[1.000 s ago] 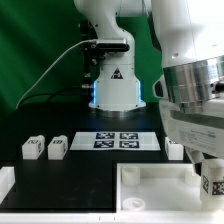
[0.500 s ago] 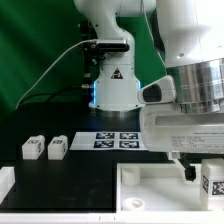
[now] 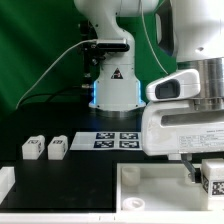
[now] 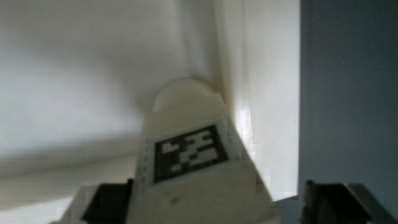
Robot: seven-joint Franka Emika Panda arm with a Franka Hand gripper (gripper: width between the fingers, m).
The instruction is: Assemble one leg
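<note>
Jaws look open around the leg (image 4: 199, 150) in my wrist view: two dark fingers (image 4: 111, 200) sit at either side of its lower end, clear of it, and the piece is standing up between them, not yet gripped. The leg is a white, rounded-top piece with a black-and-white square tag on the face toward the camera. Behind it I see only pale surface and a grey-blue band along one side, too blurred for me to name.

From the exterior view, I see the arm's large white wrist housing filling the exterior view's right. Below it the gripper (image 3: 205, 172) reaches down at the lower right corner, and a tagged white piece, the leg about to be gripped, shows just under it, above the tabletop (image 3: 150, 190), the big flat white part along the bottom edge. I cannot tell from here whether the leg touches the tabletop.

Two more legs (image 3: 45, 148) stand side by side on the black table (image 3: 60, 180) at the exterior view's left, well apart from the gripper. The marker board (image 3: 112, 140) lies flat near the robot base (image 3: 113, 90).
</note>
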